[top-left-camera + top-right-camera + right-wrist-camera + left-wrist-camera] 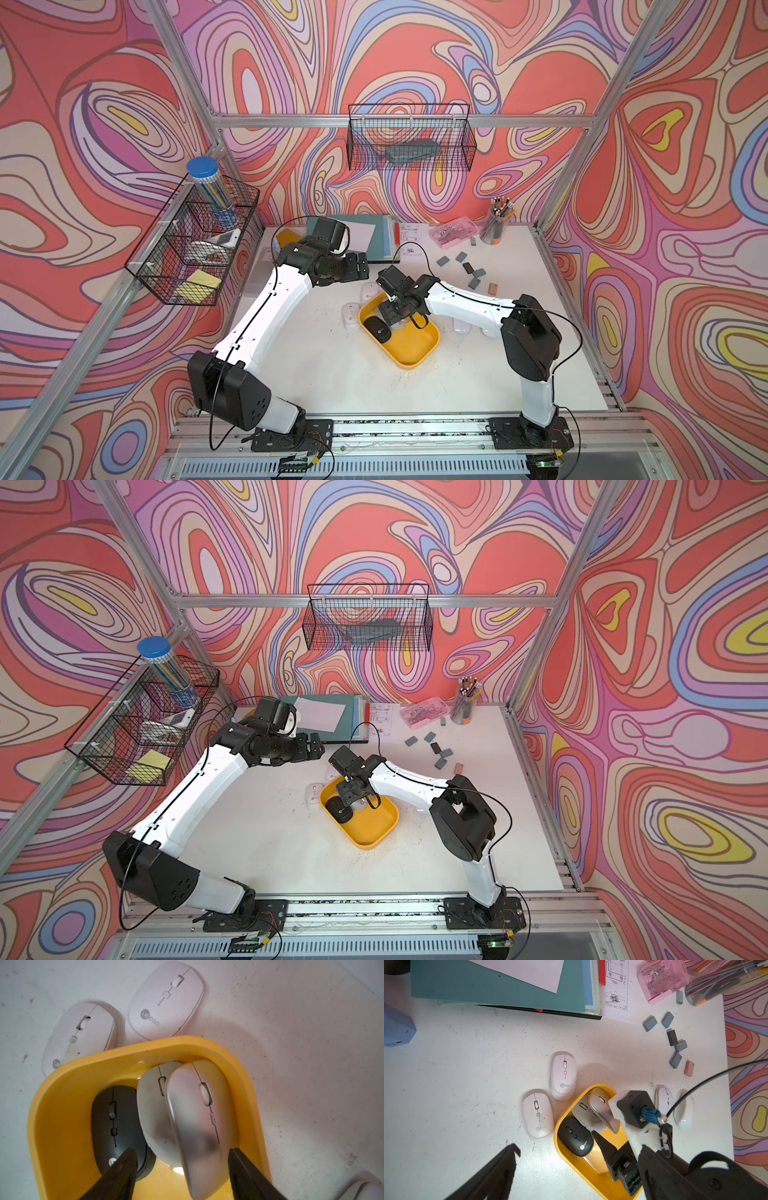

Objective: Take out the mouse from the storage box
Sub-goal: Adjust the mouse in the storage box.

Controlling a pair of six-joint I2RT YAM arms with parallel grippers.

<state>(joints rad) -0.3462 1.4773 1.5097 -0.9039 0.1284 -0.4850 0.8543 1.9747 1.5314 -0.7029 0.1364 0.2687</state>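
Note:
The yellow storage box (415, 357) (374, 833) lies mid-table and holds three mice. In the right wrist view a black mouse (116, 1118), a white mouse (151, 1105) and a silver mouse (193, 1115) sit inside its rim (145, 1047). The silver one stands tilted on its edge near the wall. My right gripper (180, 1149) (386, 316) reaches down into the box, open. One finger is beside the silver mouse; the other is over the black mouse's edge. My left gripper (365, 266) (580, 1147) hovers open behind the box, holding nothing.
Two white mice (563, 1076) (537, 1115) lie on the table by the box's far end, and two more (663, 1099) (684, 1111) lie on its other side. Erasers (469, 270), a pink case (453, 232), a pencil cup (496, 224) and folders (374, 241) stand at the back.

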